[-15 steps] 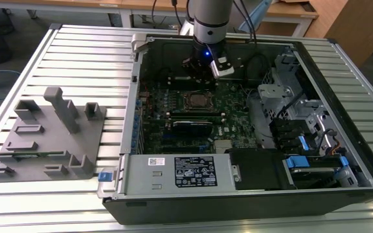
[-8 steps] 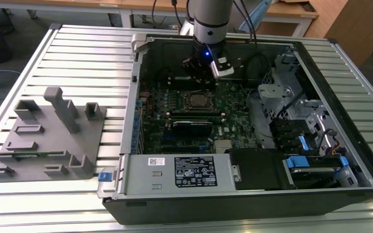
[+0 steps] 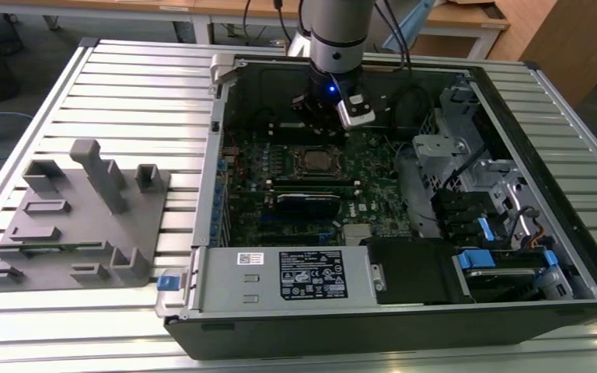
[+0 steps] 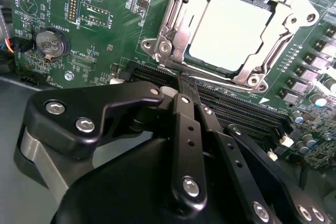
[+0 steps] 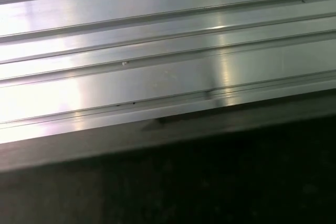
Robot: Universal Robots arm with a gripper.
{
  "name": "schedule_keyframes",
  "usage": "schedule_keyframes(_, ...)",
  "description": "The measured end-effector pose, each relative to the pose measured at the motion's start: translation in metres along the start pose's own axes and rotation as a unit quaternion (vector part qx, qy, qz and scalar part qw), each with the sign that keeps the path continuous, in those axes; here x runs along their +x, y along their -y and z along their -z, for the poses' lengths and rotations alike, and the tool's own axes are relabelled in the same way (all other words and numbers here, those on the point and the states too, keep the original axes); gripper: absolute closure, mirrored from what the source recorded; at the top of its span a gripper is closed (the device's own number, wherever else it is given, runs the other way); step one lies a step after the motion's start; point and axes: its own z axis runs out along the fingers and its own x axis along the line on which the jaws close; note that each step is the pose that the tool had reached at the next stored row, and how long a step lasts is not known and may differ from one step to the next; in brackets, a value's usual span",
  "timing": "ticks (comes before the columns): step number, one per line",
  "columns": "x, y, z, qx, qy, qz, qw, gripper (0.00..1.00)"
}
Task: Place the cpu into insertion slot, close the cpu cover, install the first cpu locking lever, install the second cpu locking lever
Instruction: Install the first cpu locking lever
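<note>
cpu (image 4: 233,30): pale silver square seated in the insertion slot (image 4: 173,45), framed by the cpu cover (image 4: 286,27), which lies flat around it in the second wrist view.
Socket place: middle of the green motherboard (image 3: 376,183) inside the open computer case (image 3: 403,315), in the exterior view.
gripper (image 4: 181,80): black fingers pressed together with nothing between them, tips low just beside the socket's edge, over the long black slots (image 4: 236,111).
Arm (image 3: 337,31): comes down into the far part of the case.
Writing: white lettering on the board near the coin battery (image 4: 50,43), too small to read reliably; white label (image 3: 314,276) on the power supply at the case's near side, print not legible.
Grey fixture block (image 3: 71,221): on the slatted table (image 3: 122,85), at the exterior view's left of the case.
</note>
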Motion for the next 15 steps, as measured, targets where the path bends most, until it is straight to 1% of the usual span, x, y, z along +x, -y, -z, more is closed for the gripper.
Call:
schedule_keyframes(5,0.0,0.0007,-0.0011,-0.0001,0.0016,0.0,1.0,0.9)
schedule_keyframes(9,-0.0002,0.0013,-0.0016,-0.0004,0.0021,0.0,1.0,0.9)
schedule_keyframes(14,-0.0002,0.0022,-0.0027,-0.0005,0.0039,0.0,1.0,0.9)
schedule_keyframes(15,-0.0003,0.0019,-0.0036,-0.0016,0.0048,0.0,1.0,0.9)
